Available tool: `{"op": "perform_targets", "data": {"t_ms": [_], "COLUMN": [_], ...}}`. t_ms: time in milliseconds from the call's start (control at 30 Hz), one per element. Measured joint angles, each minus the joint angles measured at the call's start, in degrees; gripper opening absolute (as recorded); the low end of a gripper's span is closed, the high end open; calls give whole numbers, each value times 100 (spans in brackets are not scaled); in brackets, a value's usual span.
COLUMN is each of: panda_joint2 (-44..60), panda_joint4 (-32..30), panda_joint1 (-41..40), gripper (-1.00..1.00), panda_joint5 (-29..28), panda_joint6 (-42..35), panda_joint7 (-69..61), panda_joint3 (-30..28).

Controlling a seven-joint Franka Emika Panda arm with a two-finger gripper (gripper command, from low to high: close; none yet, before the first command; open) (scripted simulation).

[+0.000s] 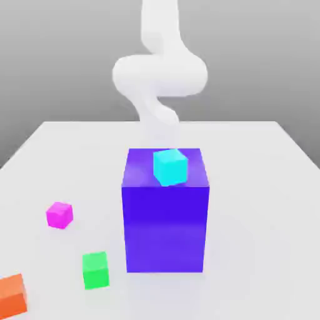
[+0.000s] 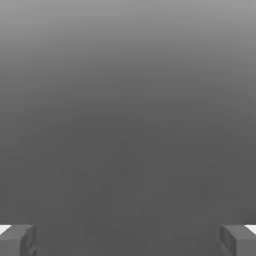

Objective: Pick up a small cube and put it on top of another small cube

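I see the fingers (image 2: pixel 20 239) spread wide apart with nothing between them. The pink cube (image 1: pixel 59 214) sits on the counter (image 1: pixel 262 206) toward the exterior view's left, near the green cube (image 1: pixel 95 270) but apart from it. A cyan cube (image 1: pixel 170 166) rests atop the blue block (image 1: pixel 165 219). An orange cube (image 1: pixel 12 295) lies beside green.

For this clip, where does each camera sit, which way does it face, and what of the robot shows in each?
Exterior view: off the arm, above the table edge, looking down across the big blue block with the cyan cube on top, the magenta cube, green cube and orange cube; the white arm rises behind the block.
Hand view: on the hand, facing plain grey; the gripper shows open, fingertips at the edges.
Shared: no object appears in both.
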Motion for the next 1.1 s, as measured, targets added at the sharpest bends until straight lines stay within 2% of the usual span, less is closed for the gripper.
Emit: {"op": "perform_targets", "data": {"t_ms": [400,733,933,1100], "panda_joint2": [1730,3139,3994,4981], "panda_joint4": [-1412,-2573,-3225,-3125], "panda_joint1": [-1930,-3298,-3810,-4130], "gripper": [0,0,0,0], "panda_joint5": [-379,-506,-99,559], "panda_joint6": [1327,2425,3111,3906], "panda_joint7": [2451,4322,5049,4726], "panda_joint3": [-110,-527,-955,-502]}}
